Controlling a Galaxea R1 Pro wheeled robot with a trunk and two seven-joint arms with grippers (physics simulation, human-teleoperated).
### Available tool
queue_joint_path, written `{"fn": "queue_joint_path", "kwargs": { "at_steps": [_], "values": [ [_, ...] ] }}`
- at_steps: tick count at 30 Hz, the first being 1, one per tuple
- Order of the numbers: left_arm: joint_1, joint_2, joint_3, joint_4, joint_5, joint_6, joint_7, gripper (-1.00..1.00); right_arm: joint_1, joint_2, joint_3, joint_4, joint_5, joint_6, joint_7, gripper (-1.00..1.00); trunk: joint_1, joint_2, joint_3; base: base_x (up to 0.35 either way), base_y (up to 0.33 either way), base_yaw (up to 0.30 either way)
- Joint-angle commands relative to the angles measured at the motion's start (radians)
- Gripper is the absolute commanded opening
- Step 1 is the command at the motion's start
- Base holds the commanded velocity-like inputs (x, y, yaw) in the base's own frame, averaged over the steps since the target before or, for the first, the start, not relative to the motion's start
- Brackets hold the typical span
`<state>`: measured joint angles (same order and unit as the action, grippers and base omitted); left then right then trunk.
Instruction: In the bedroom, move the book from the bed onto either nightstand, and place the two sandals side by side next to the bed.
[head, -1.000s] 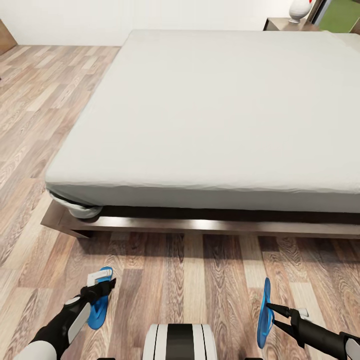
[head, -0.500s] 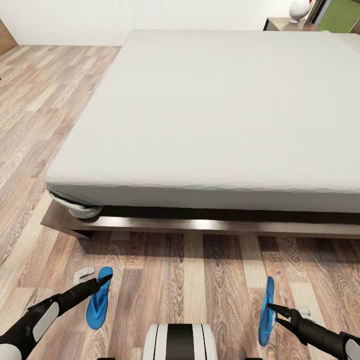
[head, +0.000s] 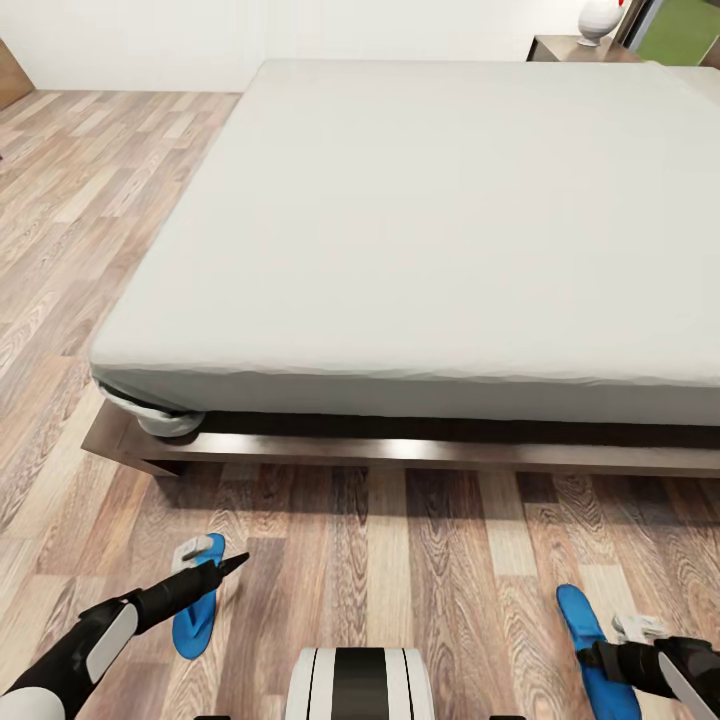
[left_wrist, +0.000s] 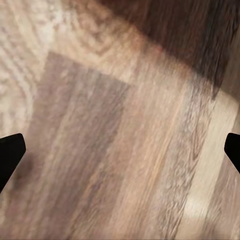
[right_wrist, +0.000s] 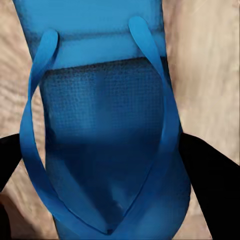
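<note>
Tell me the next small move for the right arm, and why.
Probably carry the right sandal toward the left sandal before letting go. The right gripper has a finger on each side of its sole, while the other sandal lies on the floor far off, near the left gripper, so the pair is not yet side by side by the bed.

Head view: the right sandal is being cut off by the lower edge and partly covered by the right gripper. The left sandal is being crossed by the left gripper. The bed and nightstand are being cropped. Left wrist view: the floor is being blurred.
</note>
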<state>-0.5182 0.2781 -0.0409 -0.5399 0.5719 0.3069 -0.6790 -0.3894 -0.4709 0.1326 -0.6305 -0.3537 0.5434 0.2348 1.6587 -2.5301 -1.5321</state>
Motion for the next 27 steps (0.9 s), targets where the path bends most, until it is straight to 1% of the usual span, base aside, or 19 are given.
{"fn": "queue_joint_path", "kwargs": {
  "at_steps": [1, 3, 4, 7, 8, 13, 16, 19, 22, 24, 25, 27],
  "values": [
    [0.0, 0.002, -0.004, 0.0, 0.011, 0.007, -0.001, 1.0, 0.0, 0.0, 0.004, -0.001, -0.002, -0.012, -0.032, -1.0, 0.0, 0.0, -0.001, 0.0, 0.0, 0.0],
    [0.0, 0.002, -0.005, 0.0, 0.011, 0.007, -0.002, 1.0, 0.0, 0.001, 0.006, -0.001, 0.004, -0.091, -0.109, -1.0, 0.0, 0.0, -0.001, 0.0, 0.0, 0.0],
    [0.0, 0.001, -0.005, 0.0, 0.011, 0.007, -0.002, 1.0, 0.0, 0.001, 0.006, -0.001, 0.004, -0.134, -0.127, -1.0, 0.0, 0.0, -0.001, 0.0, 0.0, 0.0],
    [0.0, 0.001, -0.005, 0.0, 0.011, 0.008, -0.002, 1.0, 0.0, 0.002, 0.005, 0.001, 0.004, -0.209, -0.139, -1.0, 0.0, 0.0, -0.001, 0.0, 0.0, 0.0],
    [0.0, 0.001, -0.005, 0.0, 0.011, 0.008, -0.002, 1.0, 0.0, 0.002, 0.003, 0.001, 0.002, -0.244, -0.141, -1.0, 0.0, 0.0, -0.001, 0.0, 0.0, 0.0],
    [0.0, 0.001, -0.005, 0.0, 0.011, 0.008, -0.002, 1.0, 0.0, 0.0, 0.001, 0.012, -0.005, -0.373, -0.135, -1.0, 0.0, 0.0, -0.001, 0.0, 0.0, 0.0],
    [0.0, 0.001, -0.005, 0.0, 0.011, 0.008, -0.002, 1.0, -0.001, 0.001, 0.001, 0.023, -0.005, -0.403, -0.142, -1.0, 0.0, 0.0, -0.001, 0.0, 0.0, 0.0],
    [0.0, 0.001, -0.006, 0.0, 0.011, 0.008, -0.002, 1.0, -0.001, 0.001, 0.002, 0.045, -0.006, -0.414, -0.144, -1.0, 0.0, 0.0, -0.001, 0.0, 0.0, 0.0],
    [0.0, 0.0, -0.006, 0.001, 0.01, 0.008, -0.002, 1.0, 0.0, 0.002, 0.001, 0.053, -0.007, -0.495, -0.145, -1.0, 0.0, 0.0, -0.001, 0.0, 0.0, 0.0],
    [0.0, 0.0, -0.006, 0.001, 0.01, 0.007, -0.001, 1.0, 0.0, 0.002, 0.0, 0.055, -0.008, -0.525, -0.149, -1.0, 0.0, 0.0, -0.001, 0.0, 0.0, 0.0],
    [0.0, -0.001, -0.007, 0.001, 0.009, 0.006, 0.001, 1.0, -0.001, 0.003, -0.004, 0.055, -0.008, -0.532, -0.164, -1.0, 0.0, 0.0, -0.001, 0.0, 0.0, 0.0],
    [0.0, -0.002, -0.007, 0.001, 0.008, 0.004, 0.002, 1.0, 0.0, 0.004, -0.019, 0.055, -0.008, -0.538, -0.237, -1.0, 0.0, 0.0, -0.001, 0.0, 0.0, 0.0]
  ]
}}
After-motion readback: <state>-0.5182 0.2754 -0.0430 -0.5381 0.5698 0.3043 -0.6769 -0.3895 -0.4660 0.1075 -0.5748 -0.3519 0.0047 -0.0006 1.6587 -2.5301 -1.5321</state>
